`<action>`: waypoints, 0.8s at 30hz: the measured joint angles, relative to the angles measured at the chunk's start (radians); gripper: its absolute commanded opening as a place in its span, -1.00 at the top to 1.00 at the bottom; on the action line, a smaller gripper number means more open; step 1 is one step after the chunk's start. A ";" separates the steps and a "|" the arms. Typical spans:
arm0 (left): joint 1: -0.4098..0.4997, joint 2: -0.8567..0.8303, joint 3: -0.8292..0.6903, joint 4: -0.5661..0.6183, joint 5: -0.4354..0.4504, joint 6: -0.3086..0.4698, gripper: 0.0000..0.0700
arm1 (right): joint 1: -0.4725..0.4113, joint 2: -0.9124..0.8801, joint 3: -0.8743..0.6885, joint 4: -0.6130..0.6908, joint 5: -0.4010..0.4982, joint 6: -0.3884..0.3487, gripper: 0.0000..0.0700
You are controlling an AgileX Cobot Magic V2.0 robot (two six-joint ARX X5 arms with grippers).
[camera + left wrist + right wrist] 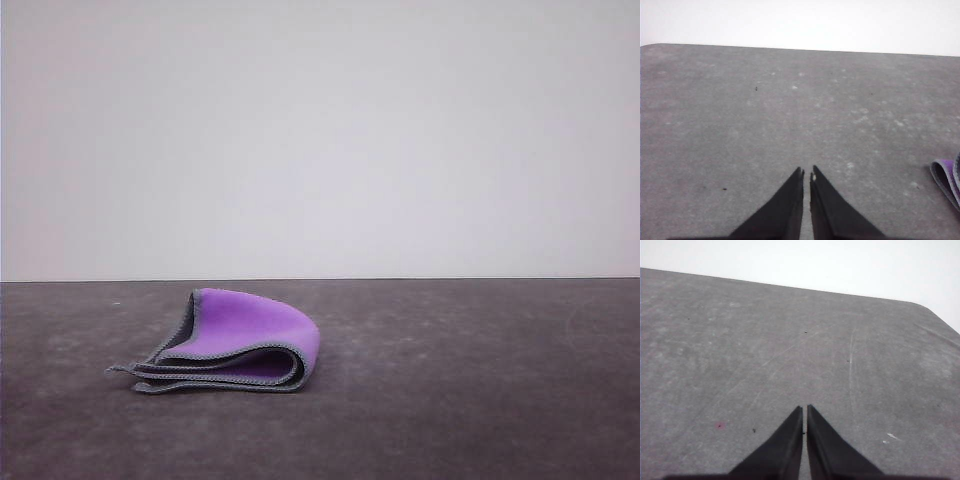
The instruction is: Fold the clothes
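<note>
You are looking at one cloth, lying folded on one grey counter left of centre. You are seeing two grippers, the left gripper and the right gripper, each showing two dark fingers pressed together.

Left tool: the two dark, tapered fingers sit at the lower centre of the left wrist frame, tips nearly touching with a thin slit between them, holding nothing. Right tool: its dark fingers occupy the lower centre of the right wrist frame, likewise drawn together with a hairline gap, holding nothing.
</note>
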 measured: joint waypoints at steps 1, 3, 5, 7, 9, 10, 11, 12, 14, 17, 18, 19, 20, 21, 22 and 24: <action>0.000 0.000 0.000 0.000 0.000 0.000 0.96 | 0.000 0.000 0.000 0.000 0.000 0.000 0.97; 0.000 0.000 0.000 0.000 0.000 0.000 0.96 | 0.000 0.000 0.000 0.000 0.000 0.000 0.97; 0.000 0.000 0.000 0.000 0.000 0.000 0.96 | 0.000 0.000 0.000 0.000 0.000 0.000 0.97; 0.000 0.000 0.000 0.000 0.000 0.000 0.96 | 0.000 0.000 0.000 0.000 0.000 0.000 0.97; 0.000 0.000 0.000 0.000 0.000 0.000 0.96 | 0.000 0.000 0.000 0.000 0.000 0.000 0.97; 0.000 0.000 0.000 0.000 0.000 0.000 0.96 | 0.000 0.000 0.000 0.000 0.000 0.000 0.97; 0.000 0.000 0.000 0.000 0.000 0.000 0.96 | 0.000 0.000 0.000 0.000 0.000 0.000 0.97; 0.000 0.000 0.000 0.000 0.000 0.000 0.96 | 0.000 0.000 0.000 0.000 0.000 0.000 0.97; 0.000 0.000 0.000 0.000 0.000 0.000 0.96 | 0.000 0.000 0.000 0.000 0.000 0.000 0.97; 0.000 0.000 0.000 0.000 0.000 0.000 0.96 | 0.000 0.000 0.000 0.000 0.000 0.000 0.97; 0.000 0.000 0.000 0.000 0.000 0.000 0.96 | 0.000 0.000 0.000 0.000 0.000 0.000 0.97; 0.000 0.000 0.000 0.000 0.000 0.000 0.96 | 0.000 0.000 0.000 0.000 0.000 0.000 0.97; 0.000 0.000 0.000 0.000 0.000 0.000 0.96 | 0.000 0.000 0.000 0.000 0.000 0.000 0.97; 0.000 0.000 0.000 0.000 0.000 0.000 0.96 | 0.000 0.000 0.000 0.000 0.000 0.000 0.97; 0.000 0.000 0.000 0.000 0.000 0.000 0.96 | 0.000 0.000 0.000 0.000 0.000 0.000 0.97; 0.000 0.000 0.000 0.000 0.000 0.000 0.96 | 0.000 0.000 0.000 0.000 0.000 0.000 0.97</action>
